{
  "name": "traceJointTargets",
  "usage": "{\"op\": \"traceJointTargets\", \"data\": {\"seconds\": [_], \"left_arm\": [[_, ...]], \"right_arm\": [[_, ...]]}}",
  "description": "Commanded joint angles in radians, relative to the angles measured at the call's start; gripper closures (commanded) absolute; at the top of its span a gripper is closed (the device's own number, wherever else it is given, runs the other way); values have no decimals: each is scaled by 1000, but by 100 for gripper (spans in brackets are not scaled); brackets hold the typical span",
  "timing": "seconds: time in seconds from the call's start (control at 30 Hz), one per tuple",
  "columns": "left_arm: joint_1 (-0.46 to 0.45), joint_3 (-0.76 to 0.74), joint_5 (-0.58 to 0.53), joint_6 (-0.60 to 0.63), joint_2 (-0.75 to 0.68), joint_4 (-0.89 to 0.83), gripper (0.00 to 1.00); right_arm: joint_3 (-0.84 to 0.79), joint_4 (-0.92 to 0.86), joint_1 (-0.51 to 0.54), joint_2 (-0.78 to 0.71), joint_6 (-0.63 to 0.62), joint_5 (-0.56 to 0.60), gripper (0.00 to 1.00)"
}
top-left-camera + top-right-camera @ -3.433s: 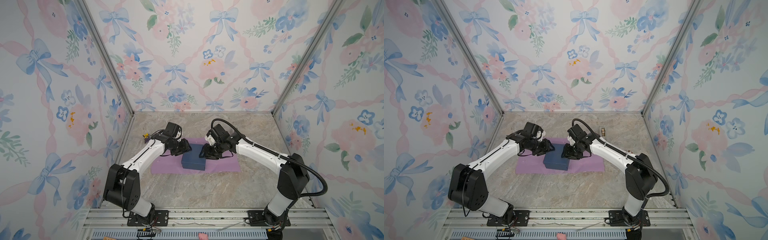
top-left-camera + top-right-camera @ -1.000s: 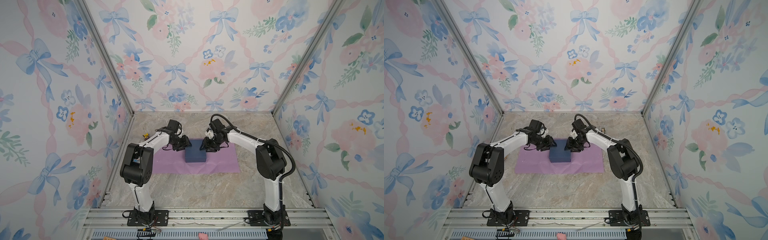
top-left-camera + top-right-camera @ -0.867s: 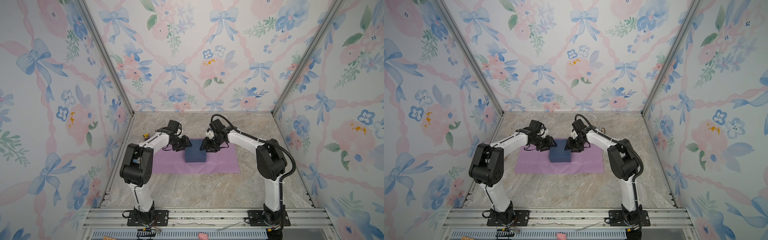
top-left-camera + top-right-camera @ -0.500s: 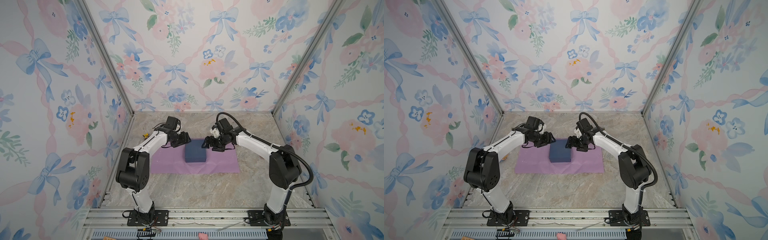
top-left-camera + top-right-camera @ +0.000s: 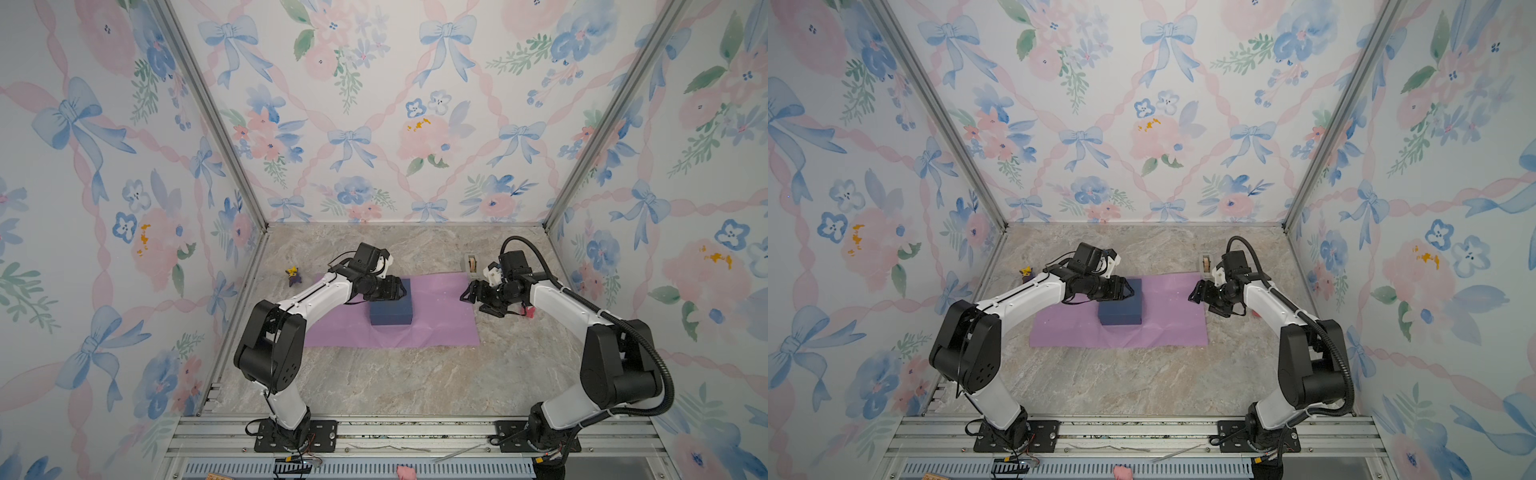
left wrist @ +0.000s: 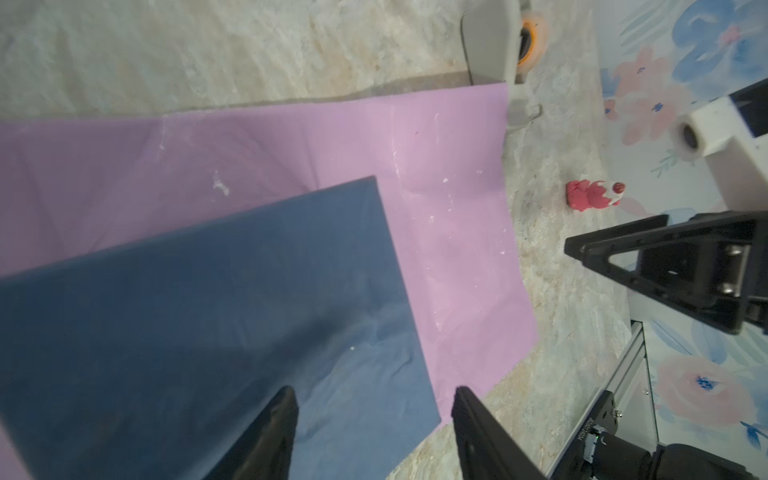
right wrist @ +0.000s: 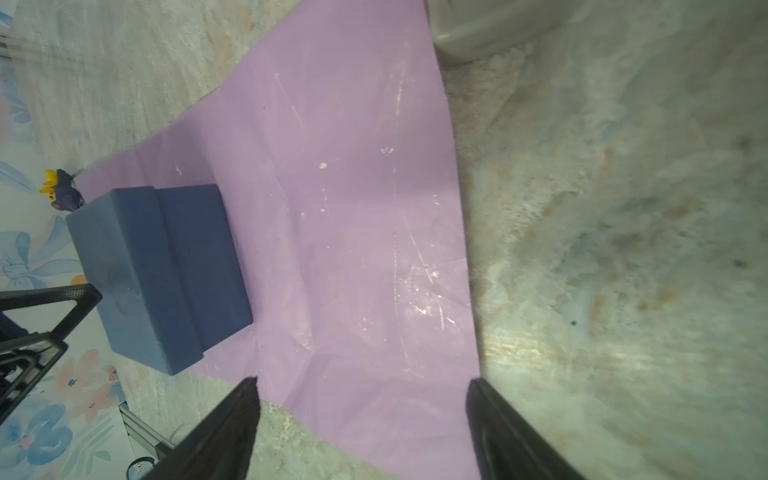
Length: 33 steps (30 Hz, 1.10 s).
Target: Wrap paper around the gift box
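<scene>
Paper (image 5: 440, 320) lies flat, lilac face up, across the middle of the bench (image 5: 415, 382), lightly creased. Gift box (image 5: 390, 311) sits on it, midway along the sheet and close to its far edge, unwrapped.

Left gripper (image 6: 372, 395) is over the box's top toward its right edge; jaws apart, nothing held. Right gripper (image 7: 361, 384) is above the paper's right edge; jaws wide, nothing held.

Tape dispenser (image 5: 471, 263) stands just past the paper's far right corner. A small red figure (image 6: 592, 195) lies on the bench right of the sheet.
</scene>
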Motion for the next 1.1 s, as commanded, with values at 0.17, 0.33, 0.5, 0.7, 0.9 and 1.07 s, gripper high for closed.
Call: {"op": "traceJointTargets", "data": {"seconds": [0.17, 0.33, 0.5, 0.7, 0.9, 1.07], "left_arm": [[13, -87, -6, 22, 4, 36, 38], [12, -88, -9, 25, 6, 38, 39], [13, -79, -7, 27, 10, 36, 40], [14, -72, -9, 29, 5, 37, 40], [19, -69, -12, 30, 4, 37, 41], [25, -67, -28, 27, -14, 37, 41]], "right_arm": [[-20, -83, -22, 122, -53, -39, 19], [-37, -62, -27, 160, -53, -72, 19], [-64, 116, -30, 175, -35, -235, 19], [-33, 241, -33, 172, -29, -317, 21], [20, 245, -39, 210, -56, -346, 29], [22, 129, -43, 166, -108, -271, 41]]}}
